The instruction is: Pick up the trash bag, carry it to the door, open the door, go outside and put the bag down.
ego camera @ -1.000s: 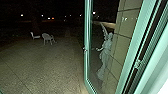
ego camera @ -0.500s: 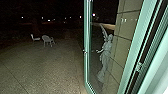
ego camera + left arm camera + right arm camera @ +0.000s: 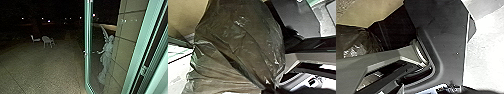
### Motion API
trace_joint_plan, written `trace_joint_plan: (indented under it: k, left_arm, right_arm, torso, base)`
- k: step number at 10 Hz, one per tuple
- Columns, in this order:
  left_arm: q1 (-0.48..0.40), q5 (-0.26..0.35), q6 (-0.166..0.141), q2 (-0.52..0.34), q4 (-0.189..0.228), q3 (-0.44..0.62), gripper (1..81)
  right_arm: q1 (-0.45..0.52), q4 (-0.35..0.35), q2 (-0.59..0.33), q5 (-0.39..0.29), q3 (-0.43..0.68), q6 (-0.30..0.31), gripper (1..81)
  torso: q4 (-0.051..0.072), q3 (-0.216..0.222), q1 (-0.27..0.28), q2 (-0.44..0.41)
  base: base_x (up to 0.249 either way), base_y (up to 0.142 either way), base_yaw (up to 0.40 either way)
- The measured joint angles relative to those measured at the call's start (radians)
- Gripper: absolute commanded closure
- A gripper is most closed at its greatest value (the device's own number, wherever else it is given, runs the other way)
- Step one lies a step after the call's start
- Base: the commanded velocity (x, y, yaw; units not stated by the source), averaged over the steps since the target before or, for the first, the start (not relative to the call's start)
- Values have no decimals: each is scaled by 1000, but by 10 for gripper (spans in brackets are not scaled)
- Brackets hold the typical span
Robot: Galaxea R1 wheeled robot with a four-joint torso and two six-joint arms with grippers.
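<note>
Bag in Hand, Door Open, Set-Down to Come

Most of the job looks done. The trash bag (image 3: 240, 45) is off the ground, to judge by how it hangs in the left wrist view, and the door (image 3: 87, 67) stands open, with its handle (image 3: 85, 53) on the free edge. The door frame (image 3: 133, 57) looms close on the right of the door, so the robot is probably at or in the doorway; whether its base is over the threshold cannot be told. What remains is to get clear outside and put the bag down.

Past the door, to its left, stretches the dim paved yard (image 3: 42, 70), with two pale chairs, one nearer (image 3: 46, 39) and one farther left (image 3: 35, 39), well apart from the door. A pale statue (image 3: 106, 55) shows through the door's glass, beside a tiled wall (image 3: 130, 30).

The bag is the one container here: dark, bulky and creased, its folds drawn into a tight neck. What it holds cannot be made out through the plastic. The left gripper (image 3: 268, 88) seems to be pinching that gathered neck. The state of the right gripper cannot be told.
</note>
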Motion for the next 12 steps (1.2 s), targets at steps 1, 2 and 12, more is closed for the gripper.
trace_joint_plan:
  k: [1,2,12]
  left_arm:
    - [3,3,0,8,0,7,811]
    - [5,1,0,-1,0,6,811]
    - [-8,-3,0,2,0,9,811]
  right_arm:
    - [-1,0,-8,-1,-3,0,10]
    - [-9,0,1,-1,-3,0,10]
    - [8,0,-7,9,-6,0,10]
  torso:
    - [0,0,0,0]
    - [0,0,0,0]
    - [0,0,2,0]
  base:
    - [101,0,0]
    - [102,0,0]
    - [101,0,0]
